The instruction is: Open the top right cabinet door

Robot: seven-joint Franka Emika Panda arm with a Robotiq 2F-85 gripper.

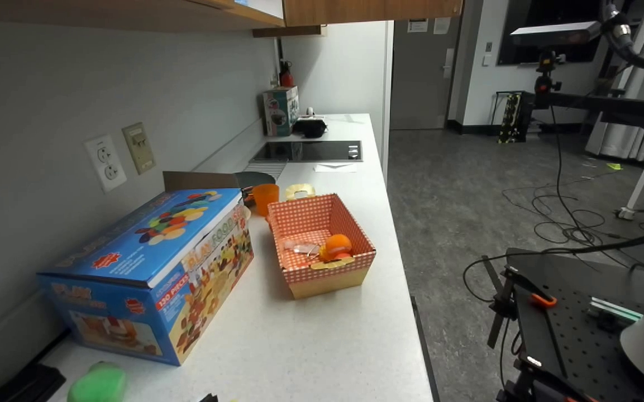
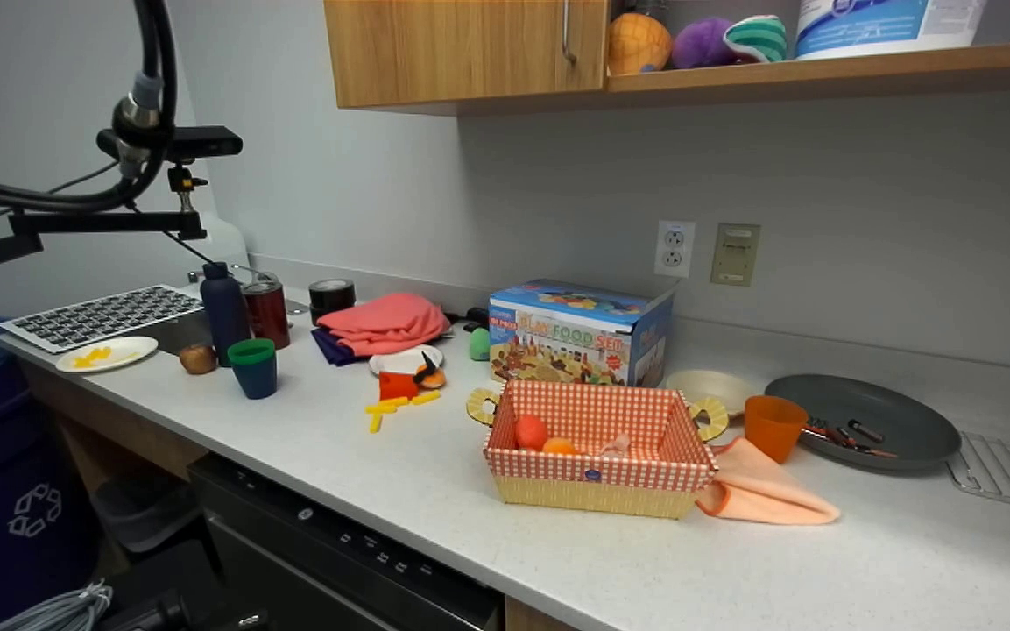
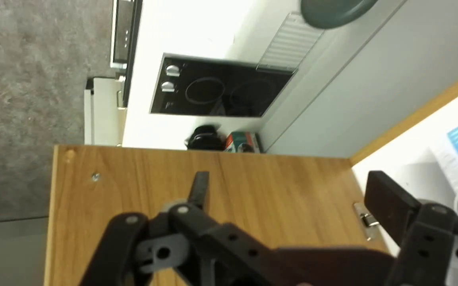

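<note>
The top right cabinet door stands swung open. In an exterior view its light-brown panel point(image 1: 372, 11) juts out from the cabinet over the counter's far part, with only its lower portion in frame. In the wrist view its inner face point(image 3: 252, 190) fills the lower middle, with a metal hinge point(image 3: 367, 220) at the right edge. My gripper point(image 3: 290, 184) is open, its fingers wide apart with nothing between them, in front of the door's inner face. I cannot tell whether it touches the door. The gripper is out of view in both exterior views.
The open shelf holds a white tub point(image 2: 890, 31) and round plush toys point(image 2: 640, 44). A closed cabinet door point(image 2: 461, 53) is beside it. Below, the counter bears a blue play-food box point(image 1: 148, 240), a checkered basket point(image 1: 327, 287), a dark pan point(image 2: 872, 412) and a cooktop point(image 3: 225, 87).
</note>
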